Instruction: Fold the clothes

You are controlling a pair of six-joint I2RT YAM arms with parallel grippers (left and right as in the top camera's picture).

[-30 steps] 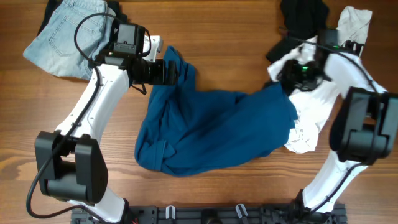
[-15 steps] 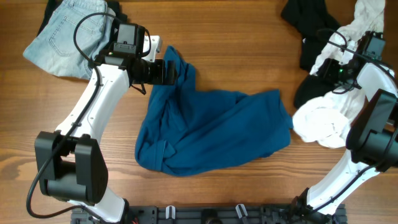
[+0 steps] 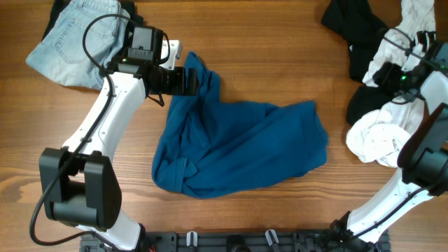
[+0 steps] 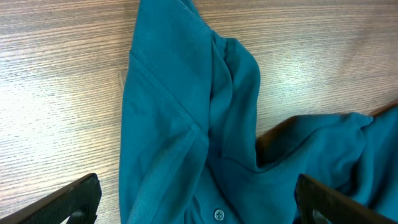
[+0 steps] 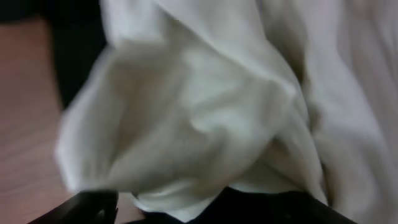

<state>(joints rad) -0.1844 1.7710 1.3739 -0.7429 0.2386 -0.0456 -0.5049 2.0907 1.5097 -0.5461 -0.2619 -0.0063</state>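
A blue shirt (image 3: 245,147) lies crumpled in the middle of the wooden tabletop (image 3: 280,42). Its bulk is spread toward the robot's side, and one narrower part reaches up to the far left. The left hand (image 3: 194,80) sits over that upper part. In the left wrist view its two fingers are spread wide at the bottom corners with the blue cloth between them, so this hand (image 4: 199,205) is open and grips nothing. The same view shows a folded sleeve or collar seam and one small blue button (image 4: 218,214) near the lower edge. No brand mark or tag on the shirt can be read from here.

At the far left corner, a pair of pale jeans (image 3: 73,42) lies in a heap behind the left arm. At the far right a black garment (image 3: 357,21) is bunched up, and a white garment (image 3: 381,136) trails from the top right corner down to a rounded pile at the right edge, well apart from the blue shirt. The right hand (image 3: 388,72) is among the black and white cloth. Its wrist view is blurred and filled by white folds (image 5: 205,112), with a dark finger (image 5: 87,208) at the lower left. I cannot tell whether this hand is closed on the cloth.
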